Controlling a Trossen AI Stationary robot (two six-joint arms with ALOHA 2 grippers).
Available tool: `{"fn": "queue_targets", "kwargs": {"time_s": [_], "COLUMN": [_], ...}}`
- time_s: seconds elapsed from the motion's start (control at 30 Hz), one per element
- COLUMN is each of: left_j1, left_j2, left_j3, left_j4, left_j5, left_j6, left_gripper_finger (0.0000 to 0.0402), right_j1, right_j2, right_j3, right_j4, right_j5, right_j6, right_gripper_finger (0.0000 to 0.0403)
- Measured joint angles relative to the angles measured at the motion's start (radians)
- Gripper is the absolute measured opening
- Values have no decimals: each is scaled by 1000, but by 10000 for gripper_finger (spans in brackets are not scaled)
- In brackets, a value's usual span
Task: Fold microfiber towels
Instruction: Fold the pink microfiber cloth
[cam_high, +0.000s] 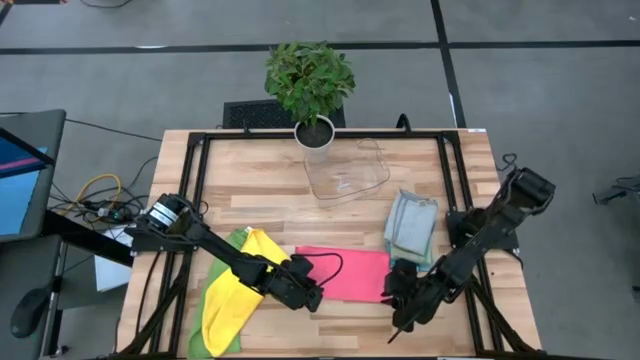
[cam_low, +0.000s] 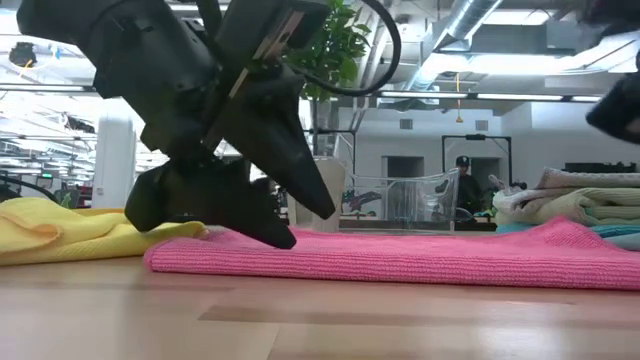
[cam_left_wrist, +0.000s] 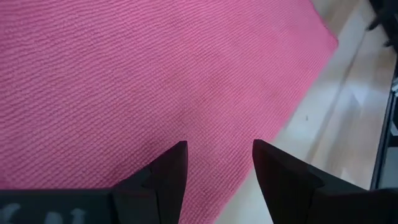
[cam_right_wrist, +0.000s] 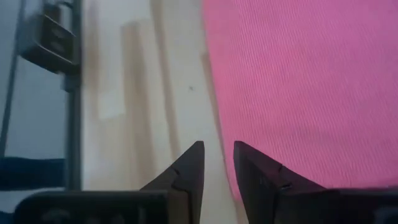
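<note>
A pink microfiber towel (cam_high: 350, 274) lies spread flat on the wooden table near its front edge. My left gripper (cam_high: 312, 298) is open and slants down over the towel's near left corner (cam_left_wrist: 155, 74). My right gripper (cam_high: 400, 312) is open by a narrow gap over the towel's near right edge (cam_right_wrist: 214, 106), one fingertip above the cloth and one above bare wood. At the left, a yellow towel (cam_high: 240, 290) lies on a green one (cam_high: 205, 335). A folded stack of grey towels with teal edging (cam_high: 412, 225) sits right of the pink one. My left gripper comes at the pink towel slanting down from the table's left. In the low view its lower fingertip (cam_low: 283, 238) reaches the cloth's top surface near the left end (cam_low: 300, 248). Whether it touches the cloth, I cannot tell.
A clear plastic tray (cam_high: 348, 172) and a potted plant (cam_high: 313, 128) stand at the back middle of the table. Black frame rails (cam_high: 200, 190) run along the table's sides. Bare wood (cam_high: 340, 325) lies between the pink towel and the front edge.
</note>
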Motion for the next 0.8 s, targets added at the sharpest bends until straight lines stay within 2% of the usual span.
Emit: {"fn": "queue_targets", "kwargs": {"time_s": [0.17, 0.27, 0.43, 0.6, 0.8], "left_j1": [0, 0, 0, 3, 3], "left_j2": [-4, -4, -4, -4, -4], "left_j3": [0, 0, 0, 0, 0], "left_j4": [2, 3, 0, -1, -1], "left_j5": [-6, -1, 6, 6, 10], "left_j6": [-13, -15, -17, -18, -19], "left_gripper_finger": [174, 174, 174, 174, 174], "right_j1": [23, 29, 2, -17, -31], "right_j2": [-26, 5, 57, 110, 182], "right_j3": [0, 0, 48, 106, 118], "right_j4": [5, -18, -159, -157, -204], "right_j5": [6, -35, -116, -122, -123], "right_j6": [-79, -119, -151, -242, -234], "right_gripper_finger": [112, 120, 153, 187, 194]}}
